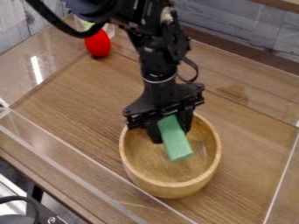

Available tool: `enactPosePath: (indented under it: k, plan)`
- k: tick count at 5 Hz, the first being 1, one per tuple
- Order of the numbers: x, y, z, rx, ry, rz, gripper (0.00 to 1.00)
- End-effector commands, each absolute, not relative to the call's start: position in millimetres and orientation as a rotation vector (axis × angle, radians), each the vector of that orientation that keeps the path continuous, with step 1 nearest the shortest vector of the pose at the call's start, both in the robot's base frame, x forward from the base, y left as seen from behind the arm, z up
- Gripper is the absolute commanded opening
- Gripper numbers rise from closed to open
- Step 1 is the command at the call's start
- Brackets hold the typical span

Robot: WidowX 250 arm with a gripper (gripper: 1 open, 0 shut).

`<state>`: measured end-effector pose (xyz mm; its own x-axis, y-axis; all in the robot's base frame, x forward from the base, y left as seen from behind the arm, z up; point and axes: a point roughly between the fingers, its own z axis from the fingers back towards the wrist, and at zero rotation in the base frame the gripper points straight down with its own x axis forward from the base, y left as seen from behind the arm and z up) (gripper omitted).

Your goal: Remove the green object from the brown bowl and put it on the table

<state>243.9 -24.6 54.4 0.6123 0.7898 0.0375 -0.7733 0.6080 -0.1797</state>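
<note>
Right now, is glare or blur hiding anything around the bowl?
Camera view: the brown bowl and green object read clearly, slightly soft at this resolution; the tool is sharp enough. White glare streaks the near acrylic wall and the table's far left corner, away from the bowl.

- brown bowl [170,171]: light wood, visible grain, thick smooth rim, soft satin sheen inside.
- green object [177,140]: light green, plain and smooth, matt, plastic-like or painted; material cannot be told for certain.
- table [82,96]: brown wood-grain top, smooth, with a mild gloss that catches light.
- acrylic walls [35,54]: clear, glossy, reflective.
- gripper [170,125]: black, hard, mostly matt, plastic or metal.
- red round toy [98,41]: bright red, smooth, slightly shiny.
</note>
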Motion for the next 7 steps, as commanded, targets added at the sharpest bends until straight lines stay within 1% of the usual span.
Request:
enactPosePath:
  k: [1,2,4,6,7]
  plan:
    - [244.3,-30.4,62.6,-0.16,-0.136,0.9,0.0]
    - [242.0,-35.4,69.1,-0.165,-0.139,0.896,0.0]
    - [245.6,-43.2,65.6,-0.179,-0.136,0.822,0.0]
    - [262.6,-36.4,89.5,-0.243,-0.156,0.952,0.0]
    - [265.0,-18.6,113.4,-0.282,-0.165,1.0,0.0]
